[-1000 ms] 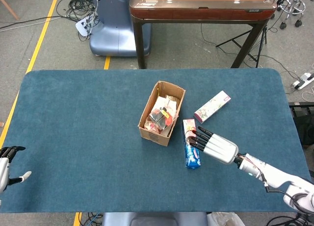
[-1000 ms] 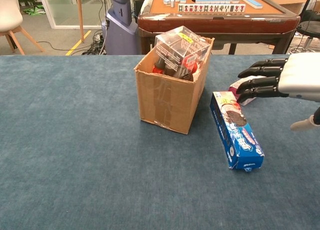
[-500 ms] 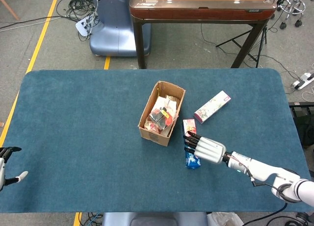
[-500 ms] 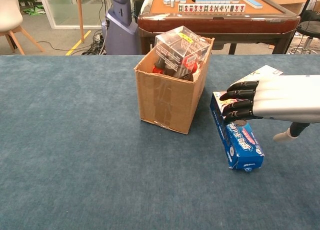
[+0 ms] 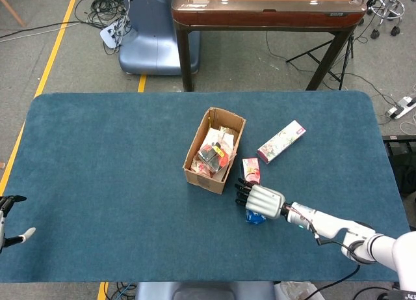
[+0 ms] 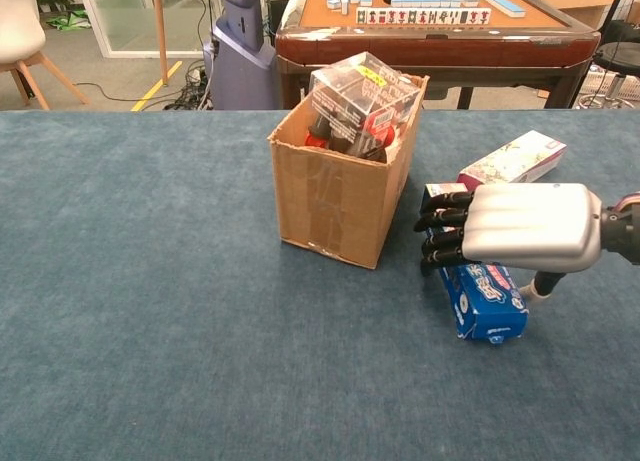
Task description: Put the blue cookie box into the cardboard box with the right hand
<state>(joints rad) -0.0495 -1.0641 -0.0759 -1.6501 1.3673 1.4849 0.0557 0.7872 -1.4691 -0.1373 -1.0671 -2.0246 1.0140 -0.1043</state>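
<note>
The blue cookie box (image 6: 485, 301) lies flat on the blue table, just right of the cardboard box (image 6: 335, 196). My right hand (image 6: 520, 226) hovers palm-down over its middle, dark fingers stretched toward the cardboard box, thumb hanging down on the right side. Nothing shows the fingers wrapped around it. In the head view the right hand (image 5: 263, 198) covers most of the cookie box (image 5: 255, 216), leaving only its two ends showing. The cardboard box (image 5: 195, 173) is packed with snack packets up to its rim. At the table's left edge my left hand (image 5: 10, 218) holds nothing, fingers apart.
A pink and white carton (image 5: 281, 142) lies behind the cookie box, also seen as the carton (image 6: 512, 159) beyond my right hand. A brown mahjong table (image 5: 266, 7) and a blue-grey machine base (image 5: 153, 33) stand past the far table edge.
My right hand has slid left and nearer over the cookie box, from its far right side to above its middle, fingertips now close to the cardboard box. The cookie box has not moved.
</note>
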